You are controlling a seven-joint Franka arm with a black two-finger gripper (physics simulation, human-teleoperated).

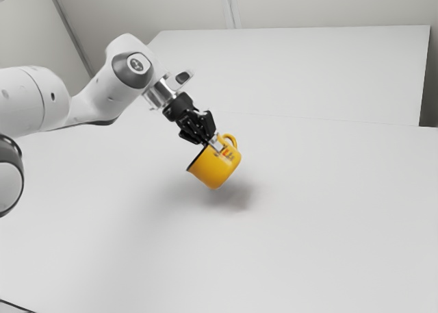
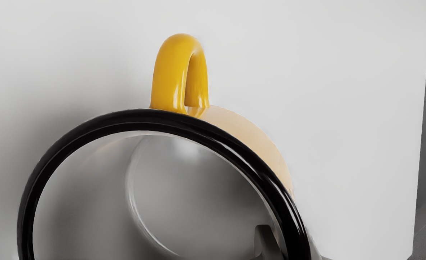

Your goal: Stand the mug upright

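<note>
Gripping the wall of the yellow mug (image 1: 214, 169), the claw (image 1: 217, 143) is closing one finger (image 2: 264, 236) inside the mouth and the other outside. The mug is hanging tilted, apparently just above the desk (image 1: 321, 224), its shadow (image 1: 236, 198) spreading beneath. As for progress, the grasp is holding and the mug seems to be clearing the surface, but it isn't standing upright; what's remaining, I'm judging, is levelling the base, lowering it to the desk and letting go. The black rim (image 2: 144, 120) is facing the exterior view's left and somewhat upward, toward the arm. The long axis is slanting from there down to the base at the exterior view's right, with the handle (image 1: 231, 141) sitting uppermost.
</note>
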